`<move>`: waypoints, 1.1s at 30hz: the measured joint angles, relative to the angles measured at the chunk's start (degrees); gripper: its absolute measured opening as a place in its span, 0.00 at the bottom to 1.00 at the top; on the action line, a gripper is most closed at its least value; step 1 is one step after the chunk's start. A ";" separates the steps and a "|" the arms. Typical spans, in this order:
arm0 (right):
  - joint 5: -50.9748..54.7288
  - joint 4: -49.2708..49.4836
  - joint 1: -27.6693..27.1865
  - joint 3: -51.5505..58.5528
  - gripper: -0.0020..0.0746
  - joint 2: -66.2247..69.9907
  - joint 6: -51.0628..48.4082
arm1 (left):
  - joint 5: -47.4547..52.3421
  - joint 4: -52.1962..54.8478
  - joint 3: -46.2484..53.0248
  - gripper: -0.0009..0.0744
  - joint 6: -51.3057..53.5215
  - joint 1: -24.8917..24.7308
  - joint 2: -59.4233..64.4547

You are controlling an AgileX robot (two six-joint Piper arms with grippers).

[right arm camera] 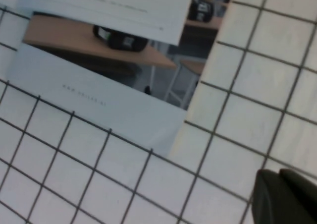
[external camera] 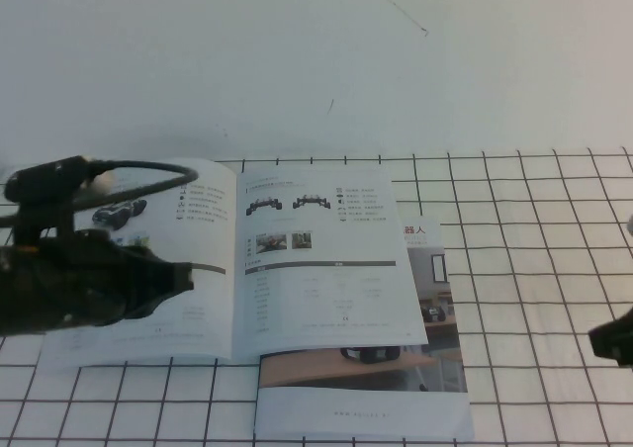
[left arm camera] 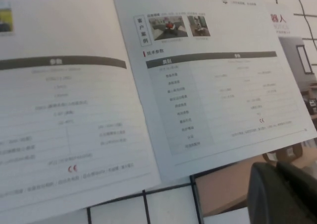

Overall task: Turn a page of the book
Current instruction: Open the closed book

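The book [external camera: 148,309] lies open and flat on the grid mat. Its right-hand page [external camera: 326,259] shows two black chassis photos, a grey bar and a spec table; it also shows in the left wrist view [left arm camera: 218,85]. The left-hand page shows a black-white vehicle. My left gripper [external camera: 186,274] hovers over the left-hand page near the spine, shut and empty; in the left wrist view [left arm camera: 275,172] its tips sit beyond the page's lower edge. My right gripper [external camera: 611,340] is shut and empty at the right edge of the mat, also seen in the right wrist view [right arm camera: 278,177].
A booklet with a wood-toned photo cover [external camera: 396,378] lies under the book's lower right corner and sticks out toward me; it shows in the right wrist view [right arm camera: 99,85]. The grid mat [external camera: 534,259] stretches to the right. A bare white surface lies behind.
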 joint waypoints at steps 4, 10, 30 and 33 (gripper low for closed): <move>-0.87 4.61 0.00 -4.85 0.03 6.83 -4.77 | 2.72 -2.56 -6.07 0.01 4.43 0.00 10.78; -3.73 23.57 1.53 -12.64 0.24 19.13 -18.98 | 5.85 -3.45 -18.61 0.01 7.14 -0.36 29.53; -7.48 32.54 5.30 -19.14 0.35 36.33 -31.89 | 7.81 -1.57 -26.50 0.01 8.98 -0.58 43.56; -7.63 32.64 5.30 -19.24 0.35 36.57 -32.29 | 8.62 0.67 -28.05 0.01 9.50 -0.58 42.90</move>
